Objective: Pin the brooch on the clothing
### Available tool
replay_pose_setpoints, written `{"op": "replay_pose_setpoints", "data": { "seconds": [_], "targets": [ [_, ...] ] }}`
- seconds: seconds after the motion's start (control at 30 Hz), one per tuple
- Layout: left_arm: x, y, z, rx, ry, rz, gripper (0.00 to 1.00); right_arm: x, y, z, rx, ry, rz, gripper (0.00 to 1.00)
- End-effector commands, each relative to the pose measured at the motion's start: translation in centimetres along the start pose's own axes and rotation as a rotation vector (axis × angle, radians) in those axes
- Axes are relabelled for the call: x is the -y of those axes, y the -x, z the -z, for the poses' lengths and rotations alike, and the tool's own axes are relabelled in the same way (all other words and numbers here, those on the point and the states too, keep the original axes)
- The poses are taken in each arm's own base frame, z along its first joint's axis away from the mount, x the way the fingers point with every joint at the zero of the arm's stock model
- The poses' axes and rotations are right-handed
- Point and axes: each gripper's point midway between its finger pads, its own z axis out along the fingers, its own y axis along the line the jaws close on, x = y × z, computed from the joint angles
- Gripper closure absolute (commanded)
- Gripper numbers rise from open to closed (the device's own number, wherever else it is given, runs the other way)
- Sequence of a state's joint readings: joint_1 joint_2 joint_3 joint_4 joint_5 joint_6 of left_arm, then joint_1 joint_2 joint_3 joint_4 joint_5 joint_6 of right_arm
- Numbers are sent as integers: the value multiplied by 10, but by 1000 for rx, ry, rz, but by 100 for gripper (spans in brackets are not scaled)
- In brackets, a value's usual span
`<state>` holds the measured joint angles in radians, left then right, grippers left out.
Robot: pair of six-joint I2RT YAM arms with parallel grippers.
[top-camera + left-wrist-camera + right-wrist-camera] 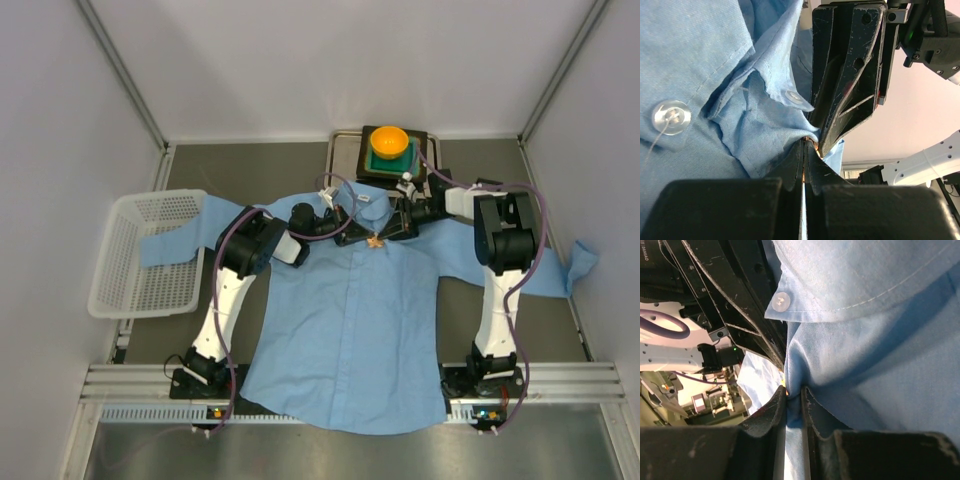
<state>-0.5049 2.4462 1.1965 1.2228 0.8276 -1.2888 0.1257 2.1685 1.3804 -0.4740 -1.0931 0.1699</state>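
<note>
Two arms meet just under the collar of the light blue shirt [350, 330] in the top view. The left gripper [357, 235] and right gripper [393, 233] flank the brooch [377, 241], which sits on the placket.

From the left wrist, that gripper's fingers are pressed almost together with an orange sliver at their tips, so we judge it holds the brooch.

From the right wrist, the fingers are nearly closed on a fold of shirt below a button [782, 301].

We judge the pinning itself is in hand. Next the pin must pass through the pinched fold without either grip slipping.
</note>
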Motion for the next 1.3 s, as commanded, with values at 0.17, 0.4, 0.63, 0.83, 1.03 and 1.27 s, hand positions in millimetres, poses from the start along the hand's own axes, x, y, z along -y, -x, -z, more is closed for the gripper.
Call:
{"op": "replay_pose_setpoints", "data": {
  "seconds": [0.17,0.4,0.63,0.83,1.03,1.27],
  "targets": [
    [42,-2,-1,-17,-131,-106,100,-16,28,7,95,13,80,84],
    [43,-2,-2,-16,-135,-108,100,-14,30,7,105,7,73,83],
    [42,-2,-1,-17,-134,-105,100,-22,28,8,98,51,94,76],
    [42,-2,-2,-18,-135,-106,100,-22,30,8,103,49,91,77],
    [40,1,-2,-13,-128,-106,100,-34,28,11,95,95,127,60],
    [38,9,0,-7,-101,-125,100,-34,30,16,101,57,154,60]
  ]
}}
